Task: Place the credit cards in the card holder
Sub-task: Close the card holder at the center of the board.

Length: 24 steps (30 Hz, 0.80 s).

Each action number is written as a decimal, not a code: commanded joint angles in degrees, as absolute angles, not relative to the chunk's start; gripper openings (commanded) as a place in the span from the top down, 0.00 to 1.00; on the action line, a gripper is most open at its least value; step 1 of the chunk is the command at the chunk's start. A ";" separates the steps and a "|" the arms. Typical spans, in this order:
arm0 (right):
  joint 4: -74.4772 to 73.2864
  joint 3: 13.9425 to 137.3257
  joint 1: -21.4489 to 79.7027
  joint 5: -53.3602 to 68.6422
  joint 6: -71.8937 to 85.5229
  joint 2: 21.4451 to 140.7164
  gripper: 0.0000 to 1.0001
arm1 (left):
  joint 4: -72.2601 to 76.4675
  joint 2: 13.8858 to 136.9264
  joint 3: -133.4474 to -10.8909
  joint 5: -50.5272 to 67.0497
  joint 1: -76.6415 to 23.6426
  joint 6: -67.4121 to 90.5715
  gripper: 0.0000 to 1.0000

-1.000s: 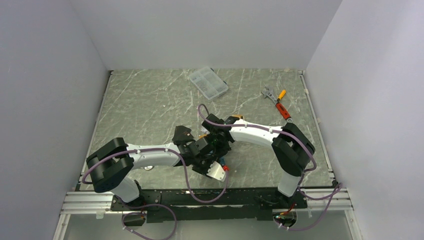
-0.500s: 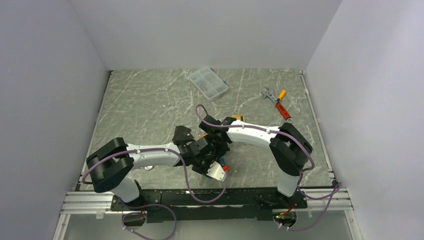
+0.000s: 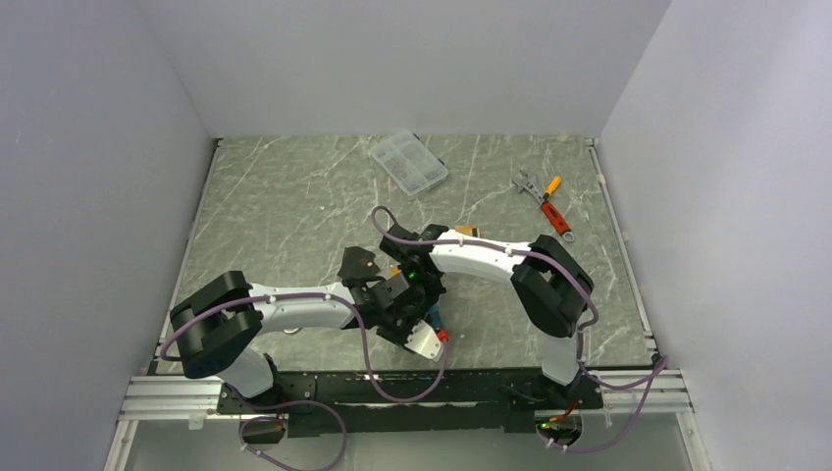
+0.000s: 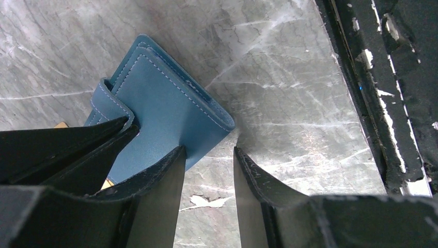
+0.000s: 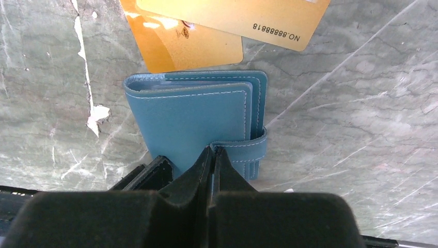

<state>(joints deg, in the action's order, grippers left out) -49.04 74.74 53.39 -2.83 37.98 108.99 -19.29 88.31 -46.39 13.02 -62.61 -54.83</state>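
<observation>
Card holder (image 5: 196, 116): teal-blue wallet, folded shut, lying flat on the marble table (image 3: 275, 216) close to its near edge, right where the two arms meet

Near edge: a black rail (image 4: 397, 103) runs along just past the left gripper, with only a strip of bare marble between it and the holder's corner, so pretty tight on that side

Room to the left and back: loads of bare marble toward the left wall and the back wall

Far edge: clear compartment box (image 3: 408, 163) sits mid-back, well apart from the action

Back right: wrench (image 3: 527, 183) with an orange-and-red tool (image 3: 554, 211) just beside it, also well apart

Walls: plain white panels (image 3: 412, 59) box the table in on the left, back and right

Holder looks: pale stitching round the cover, stacked inner edges showing along one side, snap tab (image 5: 248, 144) wrapped over the edge

Credit cards: two in the right wrist view, both lying outside the holder. An orange-gold one (image 5: 181, 46) has its edge meeting the holder's far side, and a paler gold one (image 5: 243, 15) with a printed number lies partly over it

Right gripper (image 5: 212, 150): fingers squeezed tight together, tips down on the cover right beside the snap tab. Can't tell if any of the tab is actually pinched

Left gripper (image 4: 209, 152): jaws partway apart with the holder's corner and bare table in the gap. One finger crosses in front of the holder's lower edge (can't tell if it touches), and the other is clear of it
</observation>
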 commanded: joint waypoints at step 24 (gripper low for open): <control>-43.19 73.21 53.43 -1.74 39.19 108.89 0.72 | -19.42 84.97 -45.56 12.06 -63.08 -55.82 0.56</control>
